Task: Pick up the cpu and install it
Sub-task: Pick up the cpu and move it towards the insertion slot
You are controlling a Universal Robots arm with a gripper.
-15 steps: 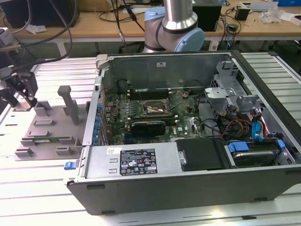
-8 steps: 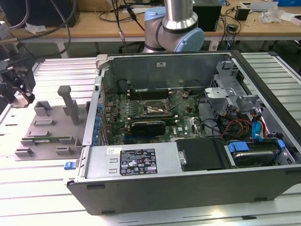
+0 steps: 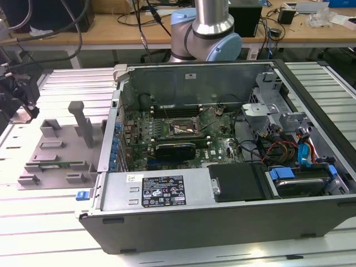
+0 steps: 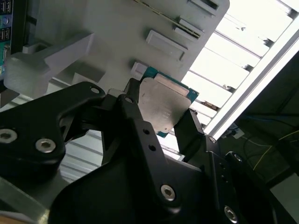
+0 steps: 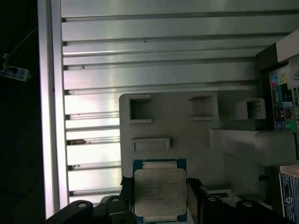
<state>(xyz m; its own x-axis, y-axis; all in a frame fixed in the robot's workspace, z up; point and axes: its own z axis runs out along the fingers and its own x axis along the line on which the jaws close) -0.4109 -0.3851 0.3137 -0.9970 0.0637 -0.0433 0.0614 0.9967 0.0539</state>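
Second wrist view shows you the claw [image 4: 163,112] clamped on the cpu [image 4: 164,100] by two opposite edges — likely to spare its underside — over the grey tray [image 4: 93,23], at nine o'clock from the computer case [image 3: 222,233] in the exterior view.

this is looking like a robotics lab: an opened desktop computer [image 3: 194,228] is lying on a ribbed aluminium table [image 3: 39,222], a grey fixture tray [image 3: 61,146] is sitting at its nine o'clock in the exterior view, and a cable-strewn wooden bench [image 3: 111,29] is running behind the robot arm [image 3: 207,33] at twelve.
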